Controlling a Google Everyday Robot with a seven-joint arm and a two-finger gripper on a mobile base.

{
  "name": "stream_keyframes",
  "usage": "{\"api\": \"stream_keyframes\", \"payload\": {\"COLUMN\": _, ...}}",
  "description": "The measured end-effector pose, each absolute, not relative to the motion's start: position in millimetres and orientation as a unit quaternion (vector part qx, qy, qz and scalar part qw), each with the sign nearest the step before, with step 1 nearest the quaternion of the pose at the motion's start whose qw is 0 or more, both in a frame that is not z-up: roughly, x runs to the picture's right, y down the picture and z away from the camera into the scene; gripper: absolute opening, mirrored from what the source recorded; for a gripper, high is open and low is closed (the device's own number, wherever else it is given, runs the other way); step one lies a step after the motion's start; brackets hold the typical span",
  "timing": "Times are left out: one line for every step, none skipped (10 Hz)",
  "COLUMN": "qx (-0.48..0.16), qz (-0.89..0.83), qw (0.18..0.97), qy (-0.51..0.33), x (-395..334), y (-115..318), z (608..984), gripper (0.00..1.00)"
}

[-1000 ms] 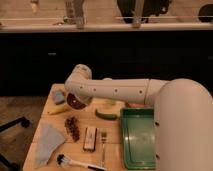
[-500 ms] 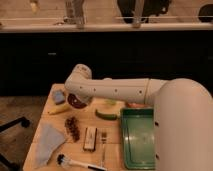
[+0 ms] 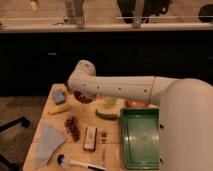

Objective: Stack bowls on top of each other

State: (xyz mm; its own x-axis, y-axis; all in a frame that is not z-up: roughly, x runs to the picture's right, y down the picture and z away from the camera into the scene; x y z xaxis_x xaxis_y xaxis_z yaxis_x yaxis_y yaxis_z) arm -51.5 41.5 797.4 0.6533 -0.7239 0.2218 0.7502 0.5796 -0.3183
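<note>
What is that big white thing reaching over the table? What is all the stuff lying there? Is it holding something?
The big white thing is a robot's arm. There is only one picture, and it looks down at a wooden table from somewhere near the robot. I cannot tell exactly where the camera sits.

At the arm's far end is its gripper, the part that grabs things. It is down by the dark maroon bowl. The arm hides most of it, so I cannot tell if it holds anything.

An orange-red bowl shows behind the arm, near a pale green cup. Also on the table are a green tray, a blue sponge, a banana, grapes, a blue cloth and a brush.
</note>
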Motion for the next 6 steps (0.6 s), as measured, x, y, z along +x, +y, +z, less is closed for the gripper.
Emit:
{"api": "stream_keyframes", "payload": {"qx": -0.195, "qz": -0.406, "qw": 0.892, "qy": -0.026, "x": -39.3, "y": 37.5, "z": 795.4, "gripper": 0.00}}
{"api": "stream_keyframes", "payload": {"qx": -0.196, "qz": -0.397, "qw": 0.896, "qy": -0.020, "x": -28.7, "y": 35.6, "z": 794.8, "gripper": 0.00}}
{"api": "stream_keyframes", "payload": {"qx": -0.197, "qz": -0.383, "qw": 0.903, "qy": -0.014, "x": -11.4, "y": 33.9, "z": 795.3, "gripper": 0.00}}
{"api": "stream_keyframes", "payload": {"qx": -0.199, "qz": -0.369, "qw": 0.908, "qy": -0.010, "x": 4.8, "y": 34.0, "z": 796.4, "gripper": 0.00}}
{"api": "stream_keyframes", "payload": {"qx": -0.201, "qz": -0.358, "qw": 0.912, "qy": -0.007, "x": 16.3, "y": 34.1, "z": 797.2, "gripper": 0.00}}
{"api": "stream_keyframes", "payload": {"qx": -0.203, "qz": -0.345, "qw": 0.916, "qy": -0.006, "x": 28.3, "y": 35.7, "z": 799.1, "gripper": 0.00}}
